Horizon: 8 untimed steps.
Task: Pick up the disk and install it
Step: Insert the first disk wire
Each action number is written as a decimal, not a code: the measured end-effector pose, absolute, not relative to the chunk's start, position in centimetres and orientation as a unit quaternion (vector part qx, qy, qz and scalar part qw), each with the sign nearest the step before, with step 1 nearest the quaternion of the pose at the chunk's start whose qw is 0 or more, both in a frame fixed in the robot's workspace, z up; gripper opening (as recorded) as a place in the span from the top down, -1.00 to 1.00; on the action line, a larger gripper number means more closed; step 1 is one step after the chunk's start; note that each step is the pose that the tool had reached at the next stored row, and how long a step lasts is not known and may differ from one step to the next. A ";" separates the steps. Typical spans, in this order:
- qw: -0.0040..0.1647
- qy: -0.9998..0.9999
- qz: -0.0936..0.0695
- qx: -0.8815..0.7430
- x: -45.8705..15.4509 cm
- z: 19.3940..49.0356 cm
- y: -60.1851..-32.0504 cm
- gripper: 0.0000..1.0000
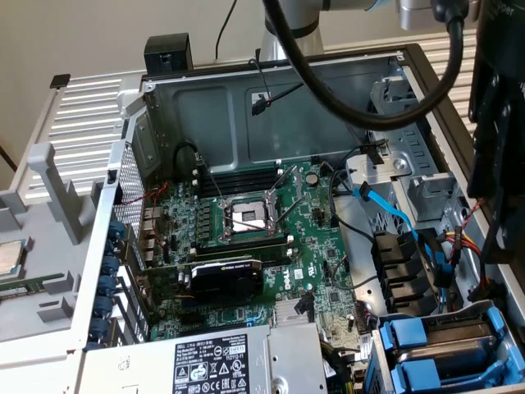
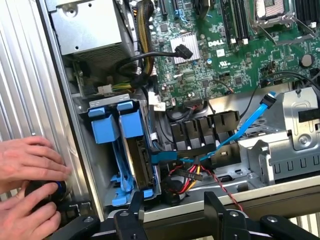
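Wrist view: disk (image 2: 132,122) held in person's hands near empty end effector (image 2: 175,215).

Open computer case (image 1: 287,98): one.
Motherboard (image 1: 320,271): one, with one CPU socket (image 1: 246,215) and one finned silver heat sink (image 2: 186,46).
Black graphics card (image 1: 225,279): one.
Labelled power supply (image 1: 221,361): one.
Blue drive carriers, side by side in the bay: two (image 2: 105,127) (image 2: 132,122).
Light-blue flat data cable (image 1: 394,213): one.
Black connector blocks in a row (image 2: 202,131): four.
Person's hands at the case edge: two (image 2: 30,157) (image 2: 25,215).
Pincer (image 2: 174,202): one, with two fingers (image 2: 135,202).
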State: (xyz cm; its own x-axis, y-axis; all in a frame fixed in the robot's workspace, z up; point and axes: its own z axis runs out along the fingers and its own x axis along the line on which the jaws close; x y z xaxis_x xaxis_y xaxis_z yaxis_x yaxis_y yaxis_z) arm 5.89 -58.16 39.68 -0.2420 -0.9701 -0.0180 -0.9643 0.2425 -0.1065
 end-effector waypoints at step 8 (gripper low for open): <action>0.042 0.802 -0.033 -0.595 5.9 38.6 -57.7 -0.18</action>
State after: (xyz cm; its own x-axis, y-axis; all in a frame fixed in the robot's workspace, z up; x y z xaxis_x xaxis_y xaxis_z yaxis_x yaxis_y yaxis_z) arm 5.90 -57.69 38.63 -0.2873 -0.9574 -0.0280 -0.9518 0.2887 -0.1032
